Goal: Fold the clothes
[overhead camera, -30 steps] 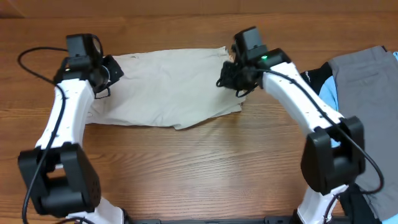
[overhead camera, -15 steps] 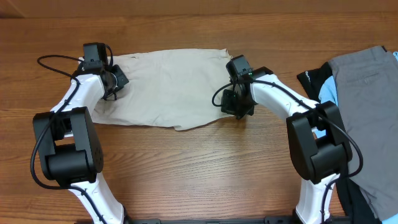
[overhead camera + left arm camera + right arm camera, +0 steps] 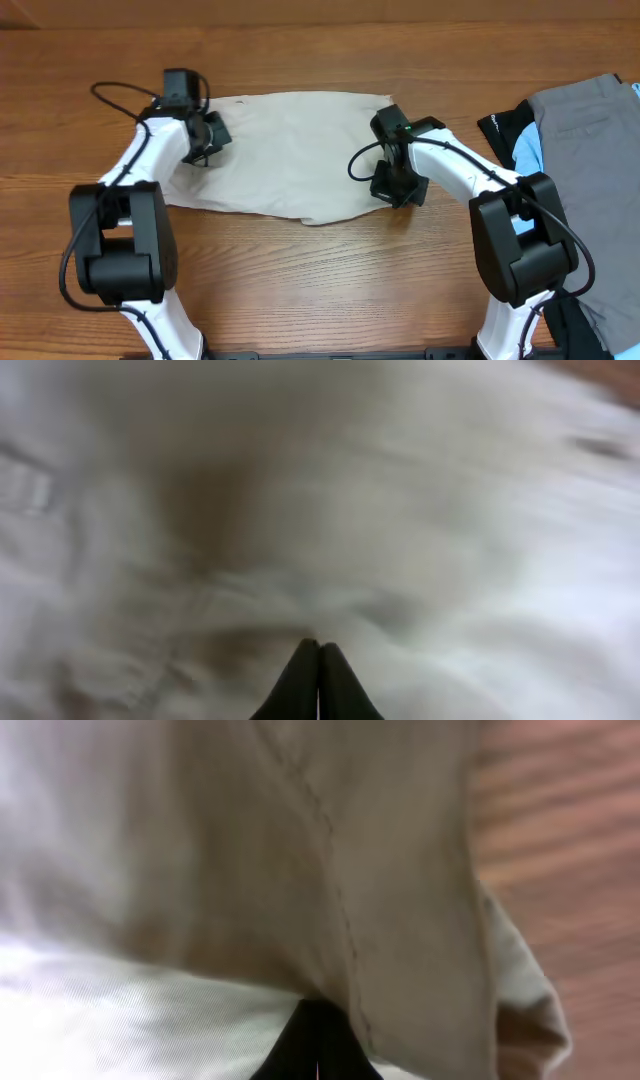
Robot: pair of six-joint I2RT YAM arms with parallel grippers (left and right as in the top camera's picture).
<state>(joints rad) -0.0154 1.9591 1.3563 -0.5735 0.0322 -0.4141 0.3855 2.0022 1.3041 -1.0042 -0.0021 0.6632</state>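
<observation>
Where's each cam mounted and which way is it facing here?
Overhead: above the table, looking straight down; both arms, left gripper and right gripper on the beige clothes.
Left wrist: on the left arm, looking along shut fingertips at blurred cloth.
Right wrist: on the right arm, facing a stitched seam, wood at right; dark fingertips at bottom.
Shared: all three show the clothes.

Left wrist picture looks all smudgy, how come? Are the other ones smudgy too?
Left wrist view: the beige clothes are smeared everywhere, probably too close or moving; only the dark left pincer tips look crisp. Right wrist view: also soft, though a stitched seam shows, with a washed-out white patch lower left. Overhead view: sharp and evenly lit.
</observation>
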